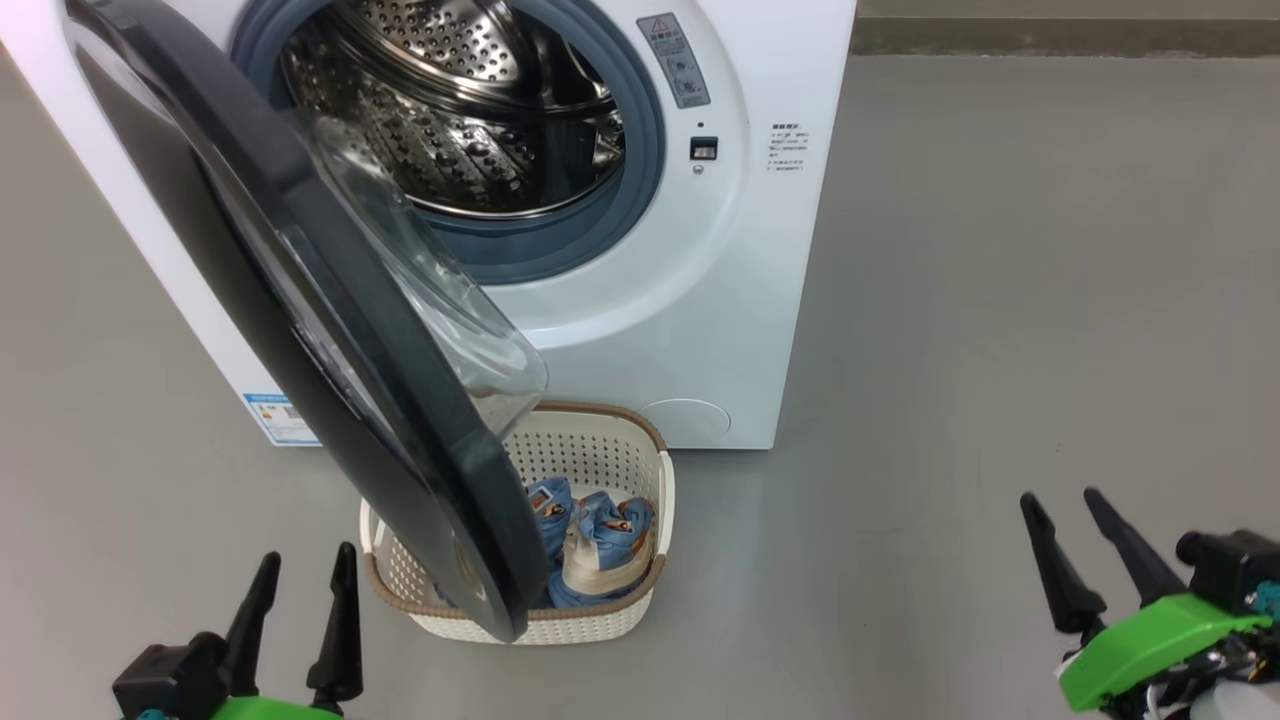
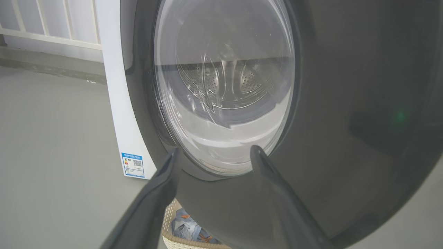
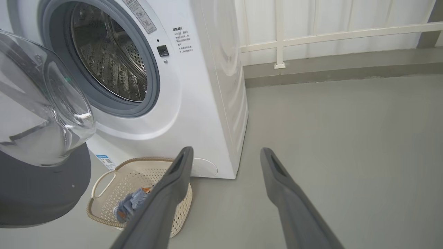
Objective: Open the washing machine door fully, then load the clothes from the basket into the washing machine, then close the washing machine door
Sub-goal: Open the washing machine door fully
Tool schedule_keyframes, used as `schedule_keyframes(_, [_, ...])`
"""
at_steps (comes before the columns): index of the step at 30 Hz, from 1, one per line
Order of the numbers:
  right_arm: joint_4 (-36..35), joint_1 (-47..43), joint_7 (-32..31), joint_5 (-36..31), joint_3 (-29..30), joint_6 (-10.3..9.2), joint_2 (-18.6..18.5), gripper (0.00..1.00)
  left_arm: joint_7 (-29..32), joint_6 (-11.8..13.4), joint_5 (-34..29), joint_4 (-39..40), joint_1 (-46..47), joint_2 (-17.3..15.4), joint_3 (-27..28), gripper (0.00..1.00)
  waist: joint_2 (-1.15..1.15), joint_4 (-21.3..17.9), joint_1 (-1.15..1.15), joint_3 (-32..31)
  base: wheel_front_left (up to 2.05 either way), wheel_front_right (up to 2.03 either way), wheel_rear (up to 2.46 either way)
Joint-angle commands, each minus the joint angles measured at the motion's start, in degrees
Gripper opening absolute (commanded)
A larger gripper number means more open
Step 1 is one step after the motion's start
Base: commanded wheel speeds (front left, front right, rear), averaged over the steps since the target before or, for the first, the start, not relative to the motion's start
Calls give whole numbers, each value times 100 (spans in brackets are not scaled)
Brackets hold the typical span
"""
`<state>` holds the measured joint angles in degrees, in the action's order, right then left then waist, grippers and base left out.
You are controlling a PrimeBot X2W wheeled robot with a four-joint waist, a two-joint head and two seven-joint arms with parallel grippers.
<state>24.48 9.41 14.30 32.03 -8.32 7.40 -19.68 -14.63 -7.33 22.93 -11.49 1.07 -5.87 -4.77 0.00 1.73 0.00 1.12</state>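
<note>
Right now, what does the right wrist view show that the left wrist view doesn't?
Right wrist view: the open drum seen directly, a handle of the basket, the open right hand. Left wrist view: the washing machine door from its outer black side, facing the open left hand. Shared: door, basket, clothes, white washing machine.

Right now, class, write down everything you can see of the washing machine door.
The door is round, with a wide glossy black rim and a bulging clear glass bowl in the middle. It stands part open, swung out from the left side of the washing machine, its lower edge hiding part of the basket. Nothing visibly touches it.
</note>
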Motion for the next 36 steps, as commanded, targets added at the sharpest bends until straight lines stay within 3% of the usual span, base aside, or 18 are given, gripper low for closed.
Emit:
schedule_keyframes(1, [-139, -77, 69, -88, -34, 9, -28, 100, -37, -15, -22, 148, 94, -79, 198, 100, 0, 7, 0, 8, 0, 0, 0])
schedule_keyframes(14, [-120, -253, 70, -463, 57, 9, 168, 100, -37, -15, -25, 144, 127, -114, 217, 100, 0, 25, 0, 60, 0, 0, 0])
schedule_keyframes(15, [-131, -252, 70, -475, 70, 9, 175, 100, -37, -15, -22, 142, 137, -115, 216, 74, 0, 27, 0, 57, 0, 0, 0])
schedule_keyframes(16, [-139, -256, 70, -488, 82, 9, 181, 100, -37, -15, -17, 150, 152, -112, 221, 21, 0, 32, 0, 53, 0, 0, 0])
schedule_keyframes(17, [-146, -262, 70, -496, 94, 9, 190, 100, -37, -15, -6, 178, 169, -105, 240, 0, 0, 37, 0, 50, 0, 0, 0])
schedule_keyframes(26, [-207, -294, 70, -599, 177, 9, 217, 100, -37, -15, 12, 911, 342, -79, 704, 0, 0, 72, 0, 53, 0, 0, 0])
schedule_keyframes(30, [-246, -288, 70, -626, 240, 9, 210, 100, -37, -15, 0, 1776, 449, -7, 877, 0, 0, 78, 0, 90, 0, 0, 0])
schedule_keyframes(36, [-297, -280, 70, -696, 304, 9, 212, 100, -37, -15, 9, 3171, 470, 118, 324, 0, 0, 47, 0, 147, 0, 0, 0])
